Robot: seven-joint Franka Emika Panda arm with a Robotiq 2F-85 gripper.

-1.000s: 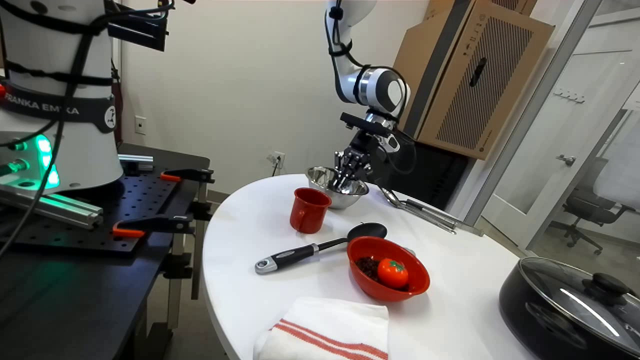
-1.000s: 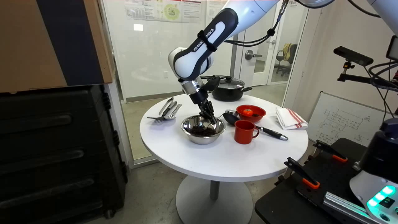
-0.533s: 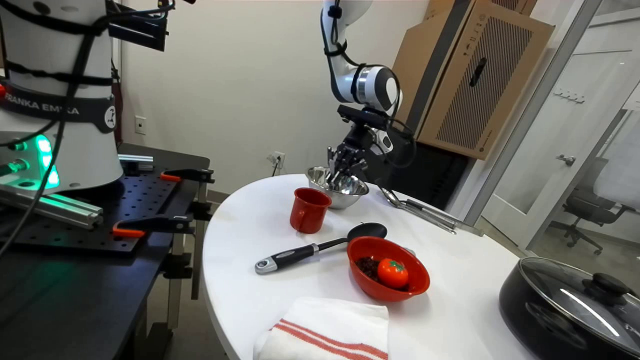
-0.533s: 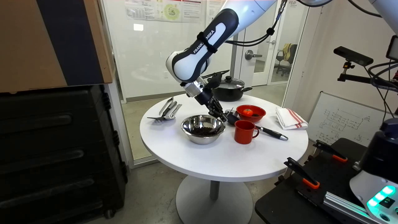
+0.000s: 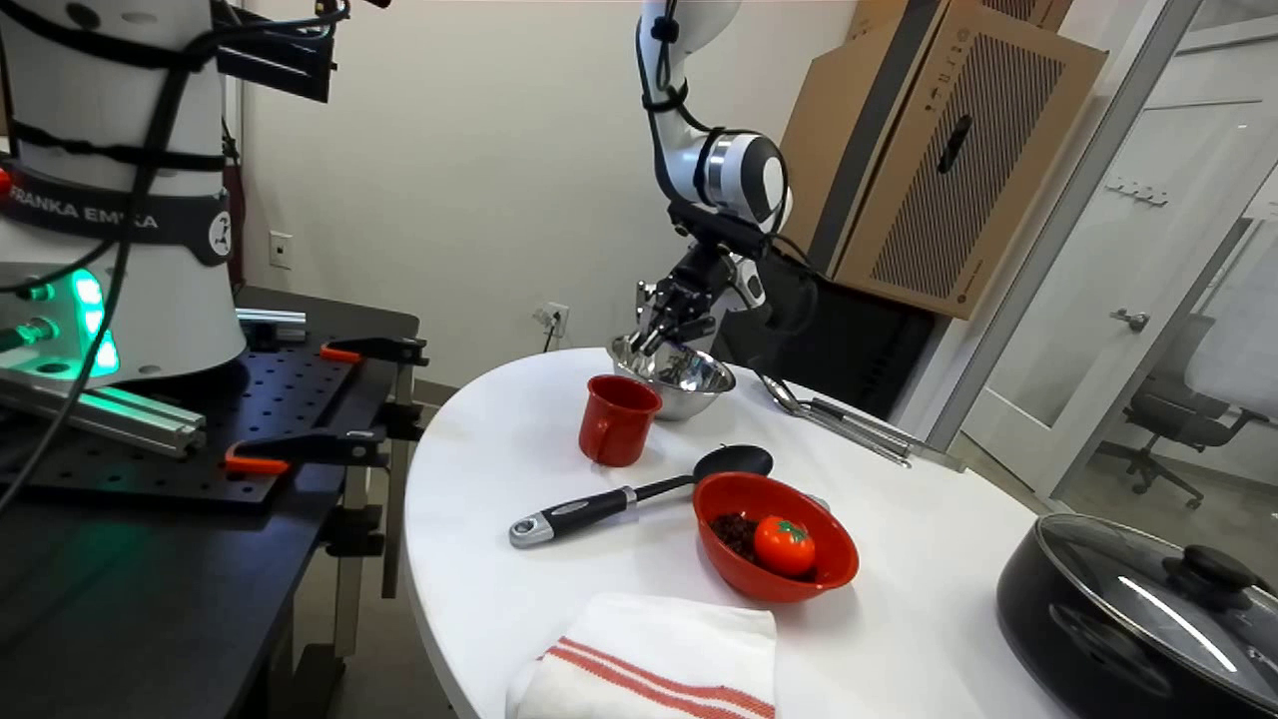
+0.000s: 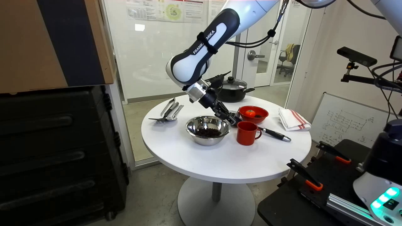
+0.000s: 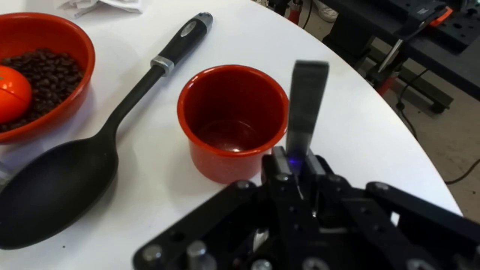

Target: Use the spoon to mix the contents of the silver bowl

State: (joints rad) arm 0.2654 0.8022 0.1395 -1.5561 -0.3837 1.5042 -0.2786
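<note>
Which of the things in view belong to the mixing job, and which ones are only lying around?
For the job:
metal spoon, gripped by the end effector
silver bowl
its dark contents

Lying around:
red mug
red bowl with tomato and beans
large black spoon
striped towel
lidded pot
utensils

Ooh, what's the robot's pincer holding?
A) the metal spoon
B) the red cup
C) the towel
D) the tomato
A, because in the wrist view the metal spoon has its flat handle sticking out from between the closed tips of the pincer.
</note>
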